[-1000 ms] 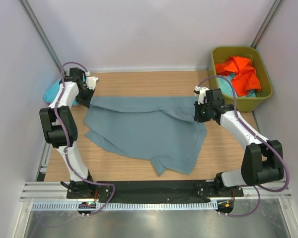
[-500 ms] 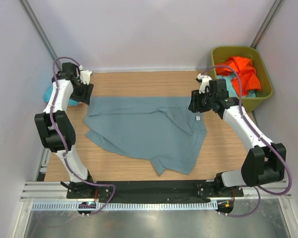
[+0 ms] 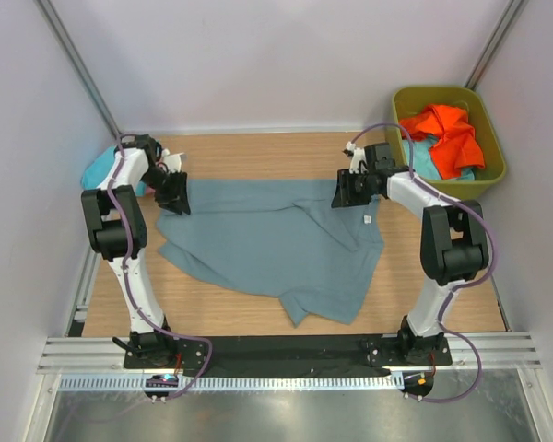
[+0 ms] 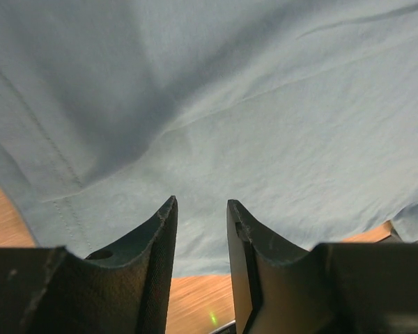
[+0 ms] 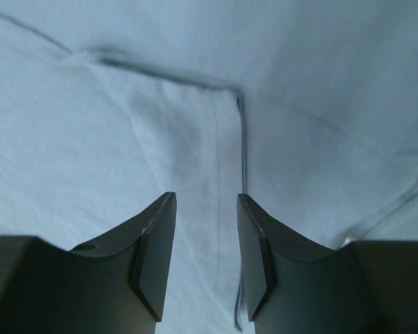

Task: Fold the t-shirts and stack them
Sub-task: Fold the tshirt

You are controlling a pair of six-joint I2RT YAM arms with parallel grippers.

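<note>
Presently the grey-blue t-shirt (image 3: 267, 244) lies rumpled, partly spread, mid-table (image 3: 258, 152), its white label (image 3: 367, 219) near its right edge; left gripper (image 3: 177, 198) over its far-left corner, jaws slightly parted, nothing clamped; right gripper (image 3: 343, 193) over the far-right corner, likewise slightly parted; orange t-shirt (image 3: 447, 133) heaped in the olive tub (image 3: 494, 170); turquoise t-shirt (image 3: 97, 170) at the far-left edge.

No text is legible; the white label (image 3: 367, 219) on the grey-blue t-shirt (image 3: 258, 241) is unreadable.

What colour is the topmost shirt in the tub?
The shirt is orange; the top external view shows it best.
</note>
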